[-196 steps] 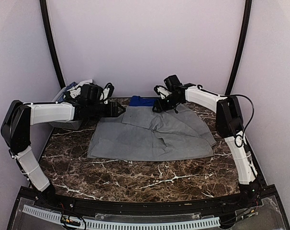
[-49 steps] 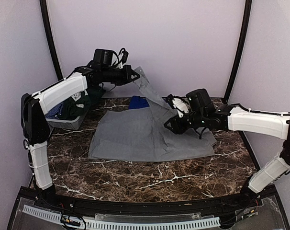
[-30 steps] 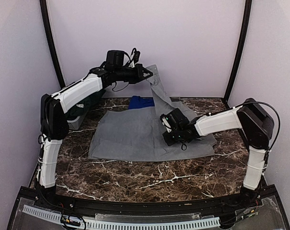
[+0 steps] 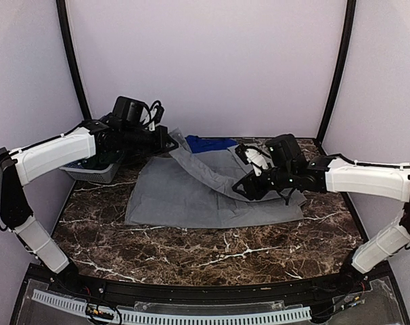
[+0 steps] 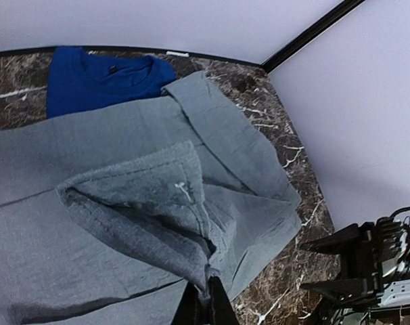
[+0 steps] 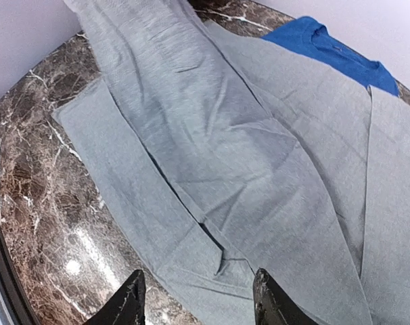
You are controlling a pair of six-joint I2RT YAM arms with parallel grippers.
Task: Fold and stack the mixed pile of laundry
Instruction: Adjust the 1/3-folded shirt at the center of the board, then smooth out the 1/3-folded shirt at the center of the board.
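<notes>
At the far left a grey basket [image 4: 91, 173] sits on the marble table [image 4: 191, 252], mostly hidden behind the left arm. The left gripper [image 4: 172, 144] is raised near the far edge. Its fingers are pressed together, pinching a fold of the grey shirt [image 4: 168, 196]. In the left wrist view the cloth bunches into the pinched fingertips at the bottom edge. A tiny white mark [image 5: 182, 185] on the fold is too small to read.

From that pinch a long strip of the shirt sags down and to the right. The rest of the shirt lies spread flat across the middle of the table. A blue T-shirt [image 4: 209, 143] lies at the far edge, just behind the grey shirt and partly under it. No print on it can be read.

On the right, the right gripper [image 4: 239, 191] is raised well above the shirt's right half. Its fingers are spread apart with nothing between them.
</notes>
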